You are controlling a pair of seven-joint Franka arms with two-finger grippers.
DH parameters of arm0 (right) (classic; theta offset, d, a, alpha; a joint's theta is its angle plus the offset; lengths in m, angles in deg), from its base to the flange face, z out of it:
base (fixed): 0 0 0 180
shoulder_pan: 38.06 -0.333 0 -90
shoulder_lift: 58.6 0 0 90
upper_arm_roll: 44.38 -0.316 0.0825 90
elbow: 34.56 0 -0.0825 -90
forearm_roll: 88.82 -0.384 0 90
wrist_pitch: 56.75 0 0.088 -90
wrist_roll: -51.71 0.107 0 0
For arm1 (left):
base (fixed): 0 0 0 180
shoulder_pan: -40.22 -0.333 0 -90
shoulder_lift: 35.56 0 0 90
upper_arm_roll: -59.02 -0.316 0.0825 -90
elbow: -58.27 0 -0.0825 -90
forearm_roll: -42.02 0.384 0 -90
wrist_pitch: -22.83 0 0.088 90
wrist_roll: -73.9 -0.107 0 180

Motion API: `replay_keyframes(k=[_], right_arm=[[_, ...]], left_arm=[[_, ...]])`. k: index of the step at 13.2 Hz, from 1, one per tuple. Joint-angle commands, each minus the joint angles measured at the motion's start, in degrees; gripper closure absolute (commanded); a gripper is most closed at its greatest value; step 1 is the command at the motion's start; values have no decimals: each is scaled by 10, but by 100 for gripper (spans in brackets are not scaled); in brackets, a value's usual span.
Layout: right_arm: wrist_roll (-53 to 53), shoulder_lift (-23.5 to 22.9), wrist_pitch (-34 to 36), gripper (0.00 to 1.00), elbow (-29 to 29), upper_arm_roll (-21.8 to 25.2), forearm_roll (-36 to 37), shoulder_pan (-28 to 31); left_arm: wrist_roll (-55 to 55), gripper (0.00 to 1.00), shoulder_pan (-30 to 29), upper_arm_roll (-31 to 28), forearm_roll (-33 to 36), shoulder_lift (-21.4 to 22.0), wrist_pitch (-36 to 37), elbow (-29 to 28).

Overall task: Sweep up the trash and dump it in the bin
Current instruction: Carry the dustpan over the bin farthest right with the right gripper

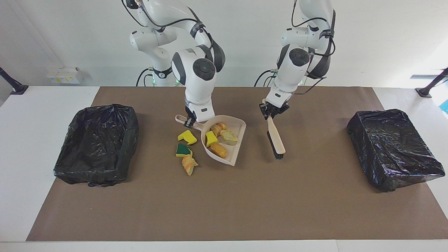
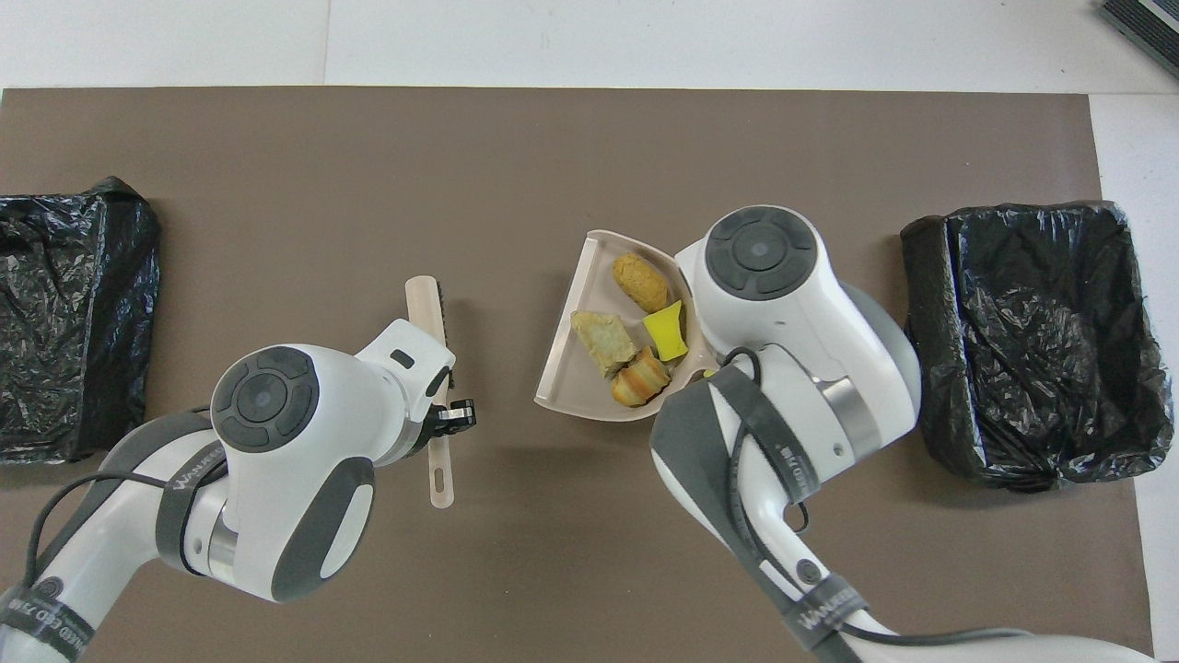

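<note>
A beige dustpan is held up above mid-table holding several scraps: a bread roll, a pale chunk, a yellow sponge and an orange lump. Three more scraps lie on the mat beside it toward the right arm's end: a yellow sponge, a green-yellow sponge and a bread lump. My right gripper is shut on the dustpan's handle. My left gripper is shut on the handle of the beige brush, whose bristle end is held up above the mat. In the overhead view the right arm hides the three loose scraps.
A bin lined with a black bag stands at the right arm's end of the brown mat, and a second one at the left arm's end. The brush is held apart from the dustpan, toward the left arm's end.
</note>
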Motion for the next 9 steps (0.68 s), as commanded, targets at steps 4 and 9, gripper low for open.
replay_keyframes(k=[4, 9], right_arm=[[-73, 100, 56, 100, -3, 0, -5, 165], [-276, 104, 70, 100, -27, 7, 63, 328]], left_arm=[[99, 100, 109, 3, 2, 70, 6, -65], [147, 100, 233, 3, -60, 99, -83, -166]])
